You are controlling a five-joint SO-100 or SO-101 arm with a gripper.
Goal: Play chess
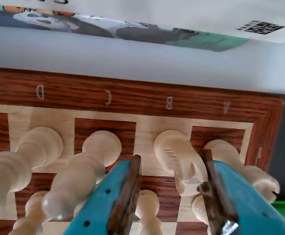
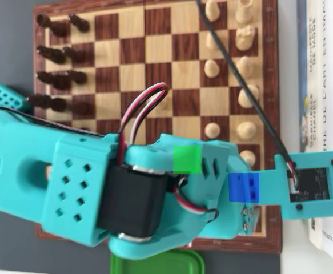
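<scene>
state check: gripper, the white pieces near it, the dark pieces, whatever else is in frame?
Teal two-finger gripper: open, straddling the knight, not clamped.
White wooden knight: upright on B-file.
White wooden bishop: upright, C-file.
Dark wooden chess pieces: upright, two rows.
Green plastic lid: lying flat beside the board.

A wooden chessboard (image 2: pixel 155 74) of dark and pale squares lies flat, with letters D to A along its brown border in the wrist view. Dark pieces (image 2: pixel 57 54) stand in two files at nine o'clock in the overhead view; pale pieces (image 2: pixel 243 74) stand at three o'clock. In the wrist view a pale knight (image 1: pixel 184 159) stands upright on the B file, with a bishop (image 1: pixel 91 164) at its nine o'clock.
</scene>
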